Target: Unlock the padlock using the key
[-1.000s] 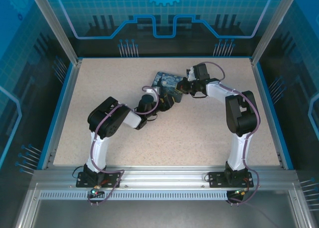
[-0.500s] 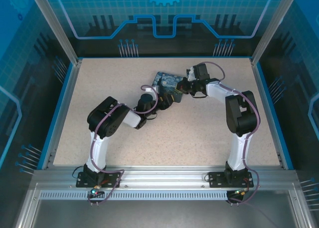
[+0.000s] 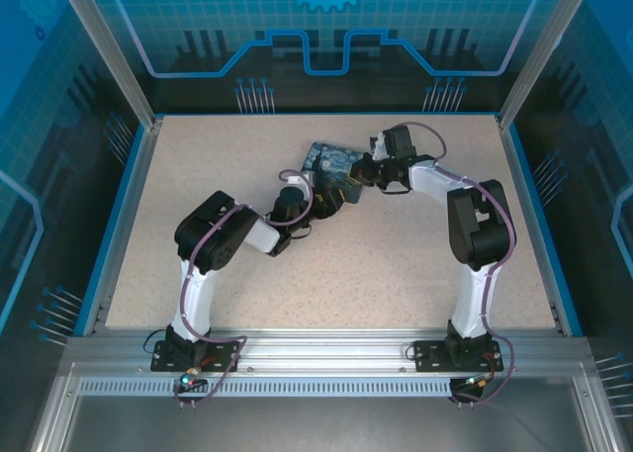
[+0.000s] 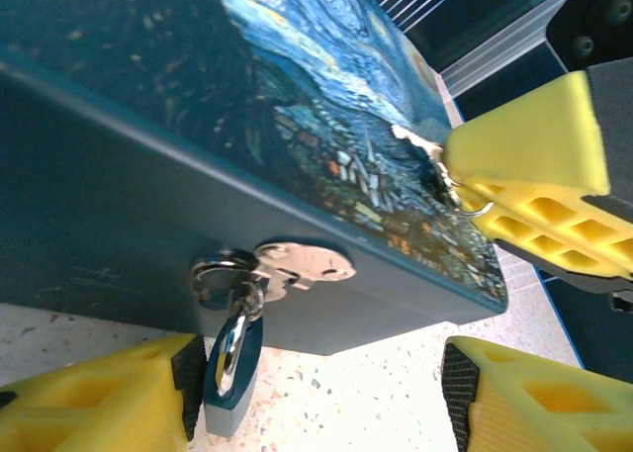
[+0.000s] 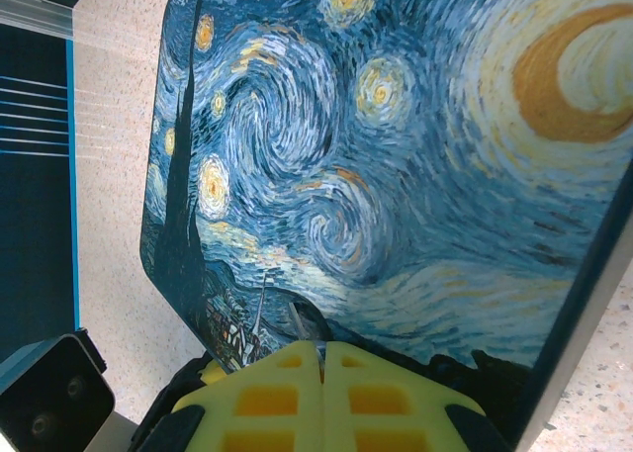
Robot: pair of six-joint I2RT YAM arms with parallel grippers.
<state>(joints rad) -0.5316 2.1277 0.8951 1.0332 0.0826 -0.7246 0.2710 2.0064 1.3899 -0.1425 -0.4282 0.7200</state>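
Plainly, your move turns on where the padlock (image 4: 234, 393) lies from the key (image 4: 425, 150). In the left wrist view the padlock hangs by its shackle (image 4: 226, 345) from the hasp (image 4: 297, 264) on the front wall of the tin box (image 4: 148, 175). Its long axis points down at the desk (image 4: 386, 427), so I judge the keyhole faces downward, though you cannot see it.

Your left claw (image 4: 321, 383) is spread apart around that spot. The padlock sits just beside, perhaps touching, the finger at the left of that picture. This arm is much the nearer to the lock.

Your right claw (image 5: 321, 358) is pressed together on the key, a thin sliver poking out over the painted lid (image 5: 396, 175). From the left wrist view the right claw (image 4: 495, 190) rests on top of the lid, up and to the right of the padlock and well apart from it.

So the key would have to come over the lid's edge and down, then turn upward to meet the lock, while your left claw steadies the body.
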